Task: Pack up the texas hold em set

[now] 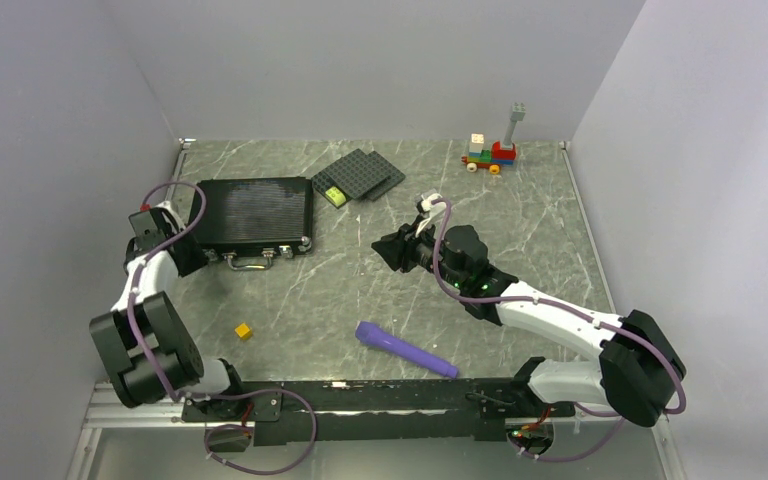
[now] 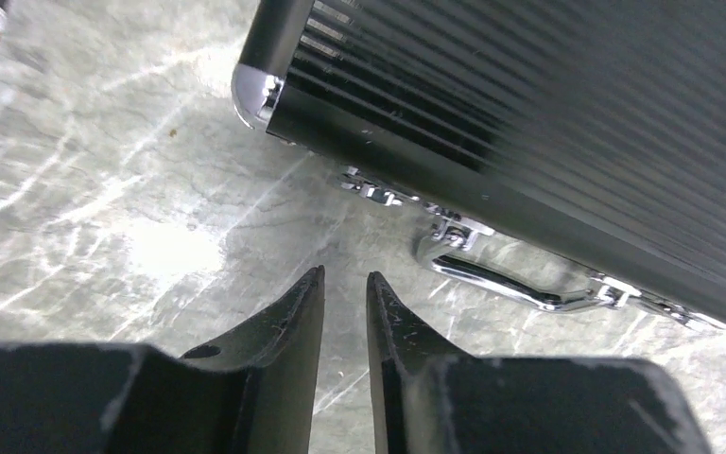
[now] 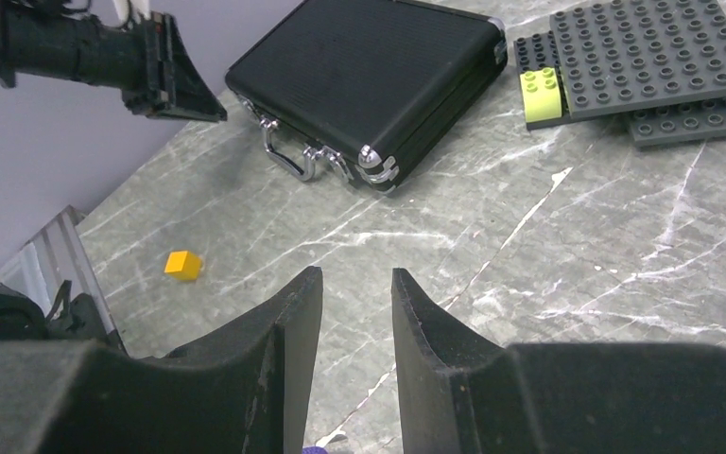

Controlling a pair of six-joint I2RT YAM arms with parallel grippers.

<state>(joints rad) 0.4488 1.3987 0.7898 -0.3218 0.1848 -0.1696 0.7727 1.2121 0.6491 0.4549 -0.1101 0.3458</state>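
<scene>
Black, scuffed fingers of the left gripper (image 2: 345, 274) hung just above the table (image 2: 104, 189), parted by a slim gap and holding nothing. They sat just beside the near left corner of the poker case (image 2: 548, 123). The case lay flat and shut at the table's far left, its chrome handle (image 2: 510, 284) facing the arms. Its lid was black and finely ribbed, with rounded silver corner caps. I could not tell whether the latches were fastened.

The right gripper (image 3: 357, 272) hovered mid-table, well apart from the case, its fingers a little parted and empty. No cards or chips lay loose, so packing looked nearly done. The next move probably called for pressing each small, shiny latch home with narrow fingertips. The table was smooth grey-green veined stone.
</scene>
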